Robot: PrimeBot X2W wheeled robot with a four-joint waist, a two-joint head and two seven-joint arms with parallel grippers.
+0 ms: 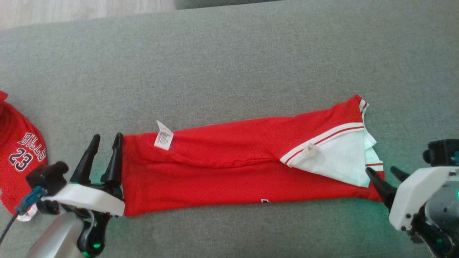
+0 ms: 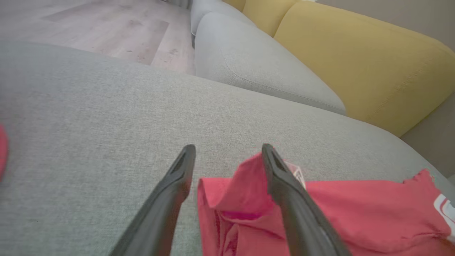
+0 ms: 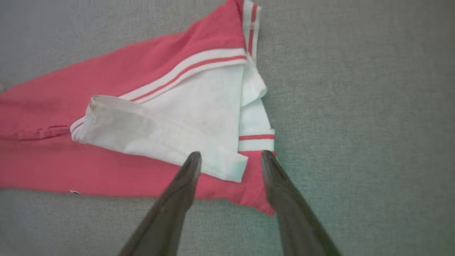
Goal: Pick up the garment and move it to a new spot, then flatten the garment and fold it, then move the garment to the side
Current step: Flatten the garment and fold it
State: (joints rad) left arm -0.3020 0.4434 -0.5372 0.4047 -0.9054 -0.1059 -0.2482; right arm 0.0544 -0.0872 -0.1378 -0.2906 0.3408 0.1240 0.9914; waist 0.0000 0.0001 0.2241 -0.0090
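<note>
Left gripper (image 1: 107, 138) first: its two dark fingers stand apart, clamped on nothing, right at the left-hand end of the red jersey (image 1: 215, 168). The finger nearer the cloth touches the hem. Over to the right gripper (image 1: 382, 171), jaws also spread and empty, tips straddling the opposite corner by the white panel with striped trim (image 1: 337, 157). The jersey lies between the two grippers as a long narrow band across the grey cushion (image 1: 229, 64), its white care label (image 1: 164, 135) sticking up near the left end. By the look of it the lengthwise fold is made and the cloth lies fairly flat. What's left, I'd say, is folding it across its length and carrying it to the side. Off to the left lies another red piece printed BULLS 23 (image 1: 21, 154), well apart from the work. Now the wrist views. The left wrist view shows the left gripper (image 2: 228, 149) with the jersey's end rumpled and lifted between its fingers, a detail the head view flattens out, plus a wooden floor (image 2: 106, 25) and yellow back cushions (image 2: 355, 64) beyond. The right wrist view puts the right gripper (image 3: 231, 154) over the layered white corner — several loose flaps that look tidier from above.
</note>
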